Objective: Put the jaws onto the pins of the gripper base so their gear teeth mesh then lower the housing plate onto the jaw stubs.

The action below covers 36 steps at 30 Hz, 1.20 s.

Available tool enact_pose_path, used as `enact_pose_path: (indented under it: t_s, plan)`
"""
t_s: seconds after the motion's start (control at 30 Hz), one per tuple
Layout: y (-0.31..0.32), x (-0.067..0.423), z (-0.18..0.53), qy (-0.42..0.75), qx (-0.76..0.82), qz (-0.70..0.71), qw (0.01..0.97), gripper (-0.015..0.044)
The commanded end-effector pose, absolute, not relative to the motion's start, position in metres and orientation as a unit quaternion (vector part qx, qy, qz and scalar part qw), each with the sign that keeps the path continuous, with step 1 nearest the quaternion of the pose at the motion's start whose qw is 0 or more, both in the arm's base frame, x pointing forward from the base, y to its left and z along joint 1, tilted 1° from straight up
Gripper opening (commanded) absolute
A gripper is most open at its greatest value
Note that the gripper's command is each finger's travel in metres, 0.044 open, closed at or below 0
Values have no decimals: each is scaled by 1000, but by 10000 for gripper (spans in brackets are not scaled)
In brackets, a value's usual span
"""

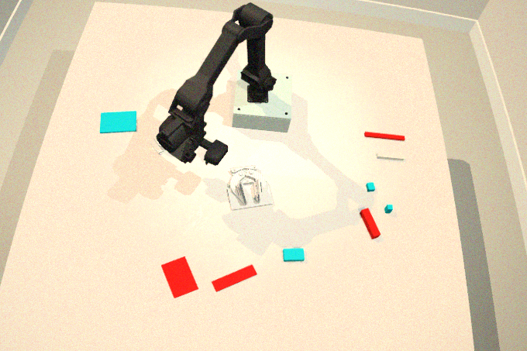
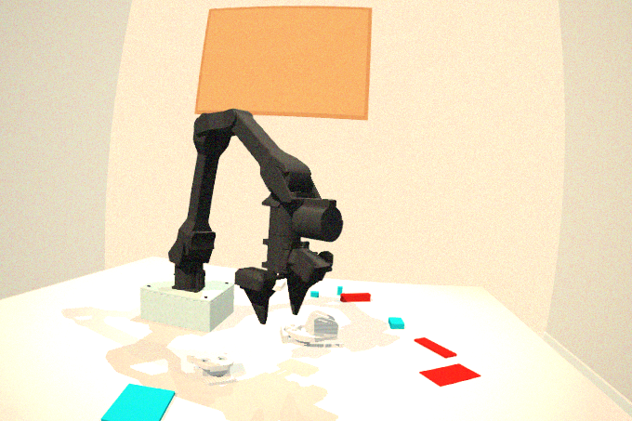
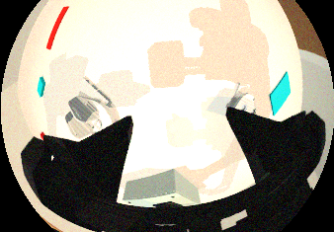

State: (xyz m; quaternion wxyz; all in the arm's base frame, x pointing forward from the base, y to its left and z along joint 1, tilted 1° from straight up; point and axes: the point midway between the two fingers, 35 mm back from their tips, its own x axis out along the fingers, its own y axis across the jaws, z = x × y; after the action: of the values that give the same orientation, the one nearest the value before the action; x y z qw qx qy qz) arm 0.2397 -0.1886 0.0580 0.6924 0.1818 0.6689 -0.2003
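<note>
The white gripper base lies on the table in front of the robot's pedestal. Two grey-white jaws stand side by side on it; whether their teeth mesh is too small and washed out to tell. A small white piece with round holes, seemingly the housing plate, lies apart toward the cyan plate; in the top view the arm hides most of it. My gripper is open and empty, raised above the table between the base and that piece, touching neither.
A large cyan plate lies beyond the white piece. A red plate, a red strip and a cyan block lie toward the front. Red bars and small cyan cubes lie right. The pedestal stands behind.
</note>
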Motion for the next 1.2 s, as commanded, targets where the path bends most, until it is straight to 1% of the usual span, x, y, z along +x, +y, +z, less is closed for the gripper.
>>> enact_pose_path:
  t_s: [0.0,0.37,0.53,0.7,1.17]
  plan:
    - [-219,215,62,657,219,-235,682,440]
    - [-276,138,70,621,305,-323,646,440]
    - [-277,136,68,620,306,-324,645,440]
    - [-278,137,30,620,306,-324,645,440]
    - [-278,137,19,620,306,-324,645,440]
